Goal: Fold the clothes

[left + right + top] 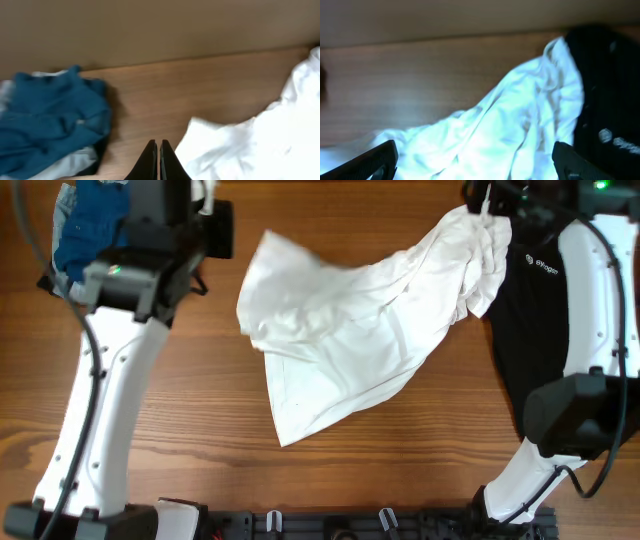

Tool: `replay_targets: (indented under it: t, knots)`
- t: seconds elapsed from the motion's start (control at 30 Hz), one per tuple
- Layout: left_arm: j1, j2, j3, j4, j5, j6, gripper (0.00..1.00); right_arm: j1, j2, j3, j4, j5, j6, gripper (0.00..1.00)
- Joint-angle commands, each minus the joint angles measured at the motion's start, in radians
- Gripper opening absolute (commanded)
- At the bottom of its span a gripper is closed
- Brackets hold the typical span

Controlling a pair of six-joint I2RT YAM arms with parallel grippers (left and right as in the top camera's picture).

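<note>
A white garment (350, 320) lies crumpled across the middle of the wooden table, stretched toward the far right. It also shows in the left wrist view (260, 140) and the right wrist view (500, 135). My left gripper (159, 146) is shut and empty, above bare wood just left of the white garment's far left corner. My right gripper (475, 160) is open, its fingers wide on either side of the white garment at the far right end. A black garment (535, 310) lies at the right. A blue garment (90, 225) lies on a pale one at the far left.
The blue pile shows in the left wrist view (50, 120) left of my gripper. The black garment with a white logo (610, 100) lies right of the white one. The wooden table (200, 400) shows bare in front.
</note>
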State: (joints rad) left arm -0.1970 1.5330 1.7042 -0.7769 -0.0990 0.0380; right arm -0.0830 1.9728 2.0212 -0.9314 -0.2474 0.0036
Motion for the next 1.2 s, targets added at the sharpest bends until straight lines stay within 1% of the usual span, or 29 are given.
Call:
replay_targets:
  t: [0.0,0.1,0.17,0.27,0.33,0.37,0.4,0.43,0.47,0.5,0.53,0.67,0.77,0.87,0.97,1.0,1.13,1.17]
  knots:
    - [0.042,-0.06,0.003,-0.002,-0.034,-0.025,0.04,0.026,0.04,-0.087,0.051,-0.02,0.026,0.99]
    - [0.043,-0.072,0.003,-0.015,-0.006,-0.028,0.04,0.035,0.073,-0.12,0.084,-0.02,0.046,0.98]
    - [0.04,-0.055,0.003,-0.043,0.055,-0.028,0.04,0.036,0.092,-0.12,0.096,-0.021,0.053,0.98]
    - [0.04,0.019,0.003,-0.087,0.146,-0.019,0.04,0.036,0.093,-0.12,0.099,-0.02,0.056,0.99]
    - [0.04,0.108,0.003,-0.097,0.223,0.029,0.21,0.036,0.094,-0.12,0.091,-0.02,0.055,1.0]
    - [0.038,0.155,0.003,-0.098,0.259,0.064,0.36,0.036,0.094,-0.12,0.085,-0.02,0.054,1.0]
    - [0.034,0.211,0.003,-0.094,0.29,0.103,0.45,0.036,0.094,-0.12,0.082,-0.02,0.051,1.0]
    - [0.029,0.259,0.003,-0.087,0.305,0.13,0.58,0.036,0.094,-0.12,0.081,-0.02,0.051,1.0]
    - [0.021,0.32,0.003,-0.077,0.309,0.167,0.68,0.036,0.094,-0.12,0.081,-0.02,0.051,1.0]
    - [0.015,0.371,0.003,-0.068,0.309,0.196,0.75,0.036,0.094,-0.12,0.08,-0.02,0.051,1.0]
    - [0.009,0.41,0.003,-0.063,0.309,0.216,0.79,0.036,0.094,-0.12,0.08,-0.02,0.051,1.0]
    - [-0.003,0.548,0.003,-0.034,0.309,0.232,0.86,0.036,0.094,-0.12,0.074,-0.02,0.051,1.0]
    - [-0.003,0.611,0.003,-0.004,0.308,0.206,0.88,0.036,0.094,-0.12,0.077,-0.02,0.049,1.0]
    - [-0.002,0.658,0.003,0.035,0.295,0.115,0.83,0.036,0.094,-0.12,0.077,-0.02,0.049,1.0]
    - [-0.002,0.69,0.002,0.061,0.288,0.018,0.72,0.036,0.094,-0.12,0.077,-0.02,0.048,1.0]
    - [-0.002,0.702,0.002,0.068,0.289,-0.014,0.7,0.036,0.094,-0.12,0.077,-0.02,0.048,1.0]
    - [-0.002,0.745,0.002,0.071,0.288,-0.1,0.68,0.036,0.094,-0.12,0.077,-0.02,0.043,1.0]
    - [-0.002,0.749,0.002,0.071,0.288,-0.101,0.66,0.036,0.094,-0.12,0.077,-0.02,0.04,1.0]
